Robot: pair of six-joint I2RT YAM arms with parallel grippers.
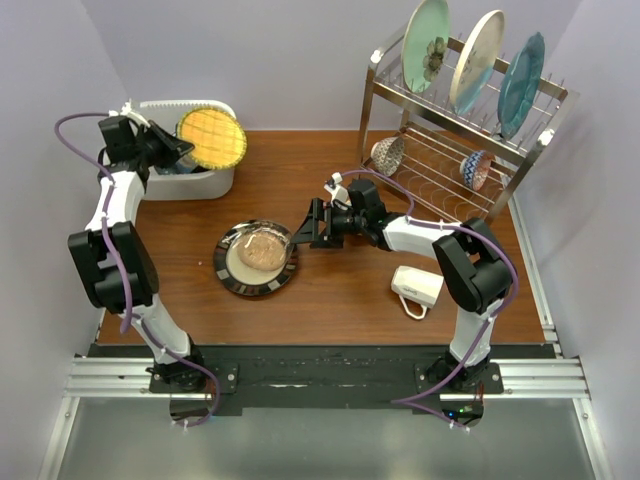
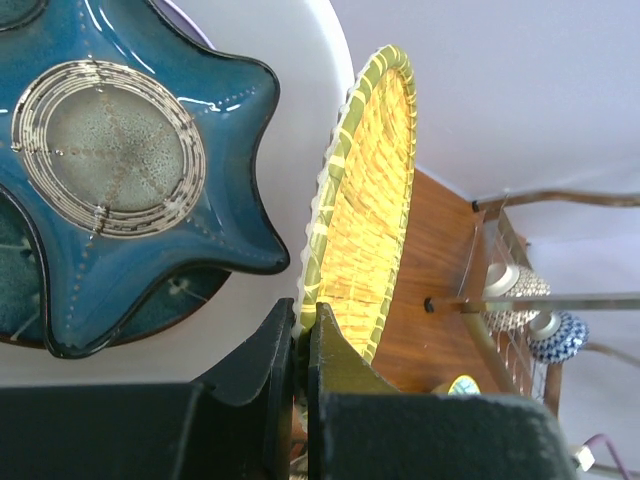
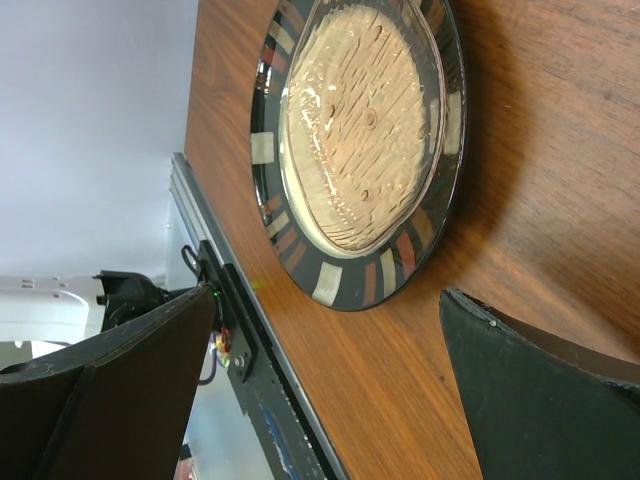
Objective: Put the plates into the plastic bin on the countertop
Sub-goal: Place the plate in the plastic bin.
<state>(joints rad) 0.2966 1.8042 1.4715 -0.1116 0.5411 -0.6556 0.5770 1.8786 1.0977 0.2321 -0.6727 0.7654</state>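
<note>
At the table's [image 1: 350,300] far-left corner, my left end effector [image 2: 303,325] is pressed tight on the rim of the yellow woven plate [image 2: 372,190] — I hold it on edge, tilted, above the white plastic bin [image 1: 195,185]. A blue star-shaped plate [image 2: 120,170] lies flat inside the bin. My right end effector [image 1: 303,228] is spread wide, low over the table, facing the dark-rimmed plate [image 1: 255,260] that lies mid-table. Three more plates [image 1: 477,62] stand upright in the wire rack [image 1: 528,150].

Left arm [image 1: 120,200] reaches back, jaws pinched tight; right arm [image 1: 415,232] stretches leftward, jaws spread wide.
</note>
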